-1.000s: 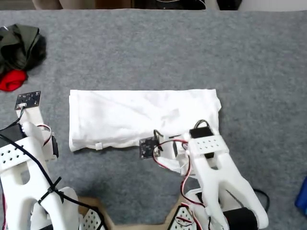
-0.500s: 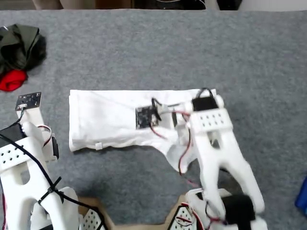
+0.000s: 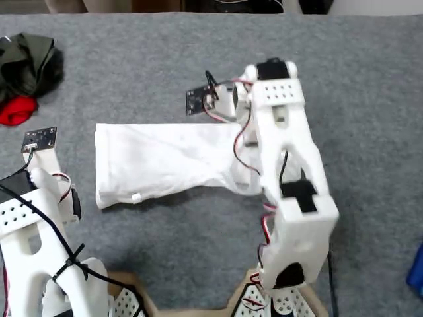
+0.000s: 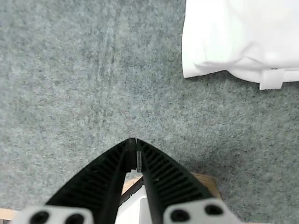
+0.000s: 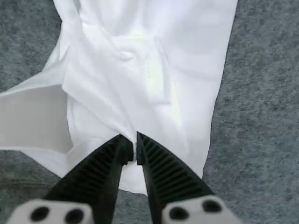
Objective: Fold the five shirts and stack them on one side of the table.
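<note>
A white shirt (image 3: 158,165) lies folded into a long band across the middle of the grey table (image 3: 357,99). My right arm (image 3: 281,132) stretches over the shirt's right end. In the right wrist view my right gripper (image 5: 132,141) is shut on a pinch of the white shirt (image 5: 154,70), and the cloth hangs from it in folds above the table. My left gripper (image 4: 135,145) is shut on nothing, hovering over bare table just off the shirt's near left corner (image 4: 224,65). The left arm (image 3: 33,218) stands at the near left.
A dark green garment (image 3: 30,59) and a red one (image 3: 16,111) are bunched at the far left edge. Something blue (image 3: 418,271) pokes in at the near right edge. A brown board (image 3: 142,300) lies between the arm bases.
My right arm has swung from the shirt's near right edge toward the far side, lifting the shirt's right end with it. The left arm has stayed put.
</note>
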Controlling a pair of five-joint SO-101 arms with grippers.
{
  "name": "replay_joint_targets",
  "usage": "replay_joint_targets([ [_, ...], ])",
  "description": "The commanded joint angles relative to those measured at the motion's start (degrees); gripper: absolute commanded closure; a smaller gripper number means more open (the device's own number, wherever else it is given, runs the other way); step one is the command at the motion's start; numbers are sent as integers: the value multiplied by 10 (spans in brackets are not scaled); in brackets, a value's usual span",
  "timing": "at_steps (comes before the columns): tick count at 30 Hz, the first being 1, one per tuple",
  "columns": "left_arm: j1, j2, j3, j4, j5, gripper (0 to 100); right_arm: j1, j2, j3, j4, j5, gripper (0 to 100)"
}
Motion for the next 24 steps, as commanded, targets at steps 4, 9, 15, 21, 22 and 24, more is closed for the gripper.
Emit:
replay_joint_targets([
  [4,-4,-11,-23,4,-3,980,16,124,-193,36,7,990],
  [9,-3,-11,-23,4,-3,980,30,143,-224,54,4,899],
  [15,-3,-7,-25,2,-4,980,55,139,-224,61,4,677],
  [21,-3,-7,-24,1,-25,980,85,91,-224,59,-18,673],
  [22,-3,-7,-24,0,-25,980,87,80,-224,57,-19,673],
  [24,-3,-7,-26,0,-25,980,90,61,-224,55,-33,673],
])
